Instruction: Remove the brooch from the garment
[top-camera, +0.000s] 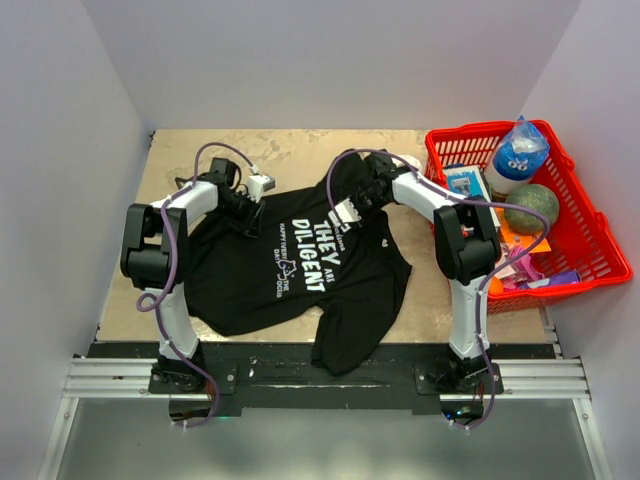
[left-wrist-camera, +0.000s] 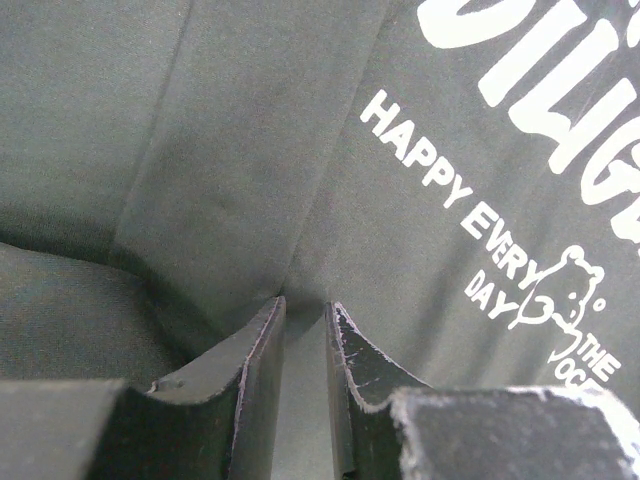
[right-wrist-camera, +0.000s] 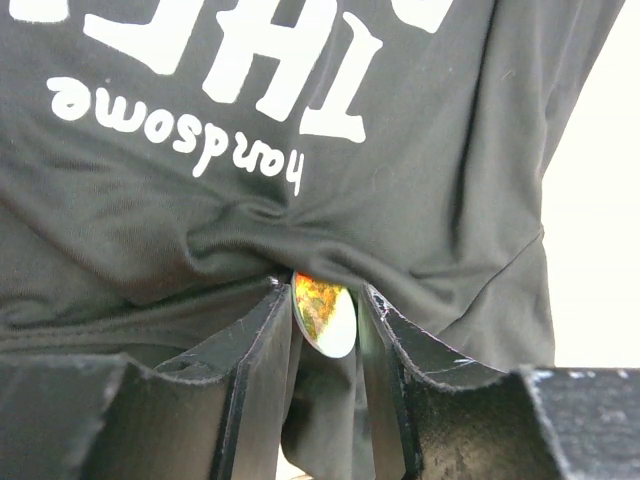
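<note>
While the left end effector (left-wrist-camera: 305, 305) pinches a fold of the shirt (top-camera: 300, 290) on its left side, the job is only partly done. The shirt lies spread out on the counter (top-camera: 290, 150) with its white words facing up. The left fingers are close together and the cloth runs up into the thin gap between them. I think they hold the shirt so it does not slide.

The right end effector (right-wrist-camera: 324, 290) is at the far part of the shirt, close to the big white words. Between its two fingers sits a small round thing, orange, yellow and white. I take this to be the brooch (right-wrist-camera: 325, 318). The brooch is on the shirt, and the cloth is bunched up tight around it and pulls in toward it. The fingers stand on both sides of the brooch, very close to its edges. I cannot tell if they squeeze it or only just touch it.

So what is done? Both arms are in place, one on the cloth and one at the brooch. What is left? The brooch must be gripped well, then pulled or unpinned from the cloth and lifted clear. I think a gentle pull is best, since the cloth may rise with it.
</note>
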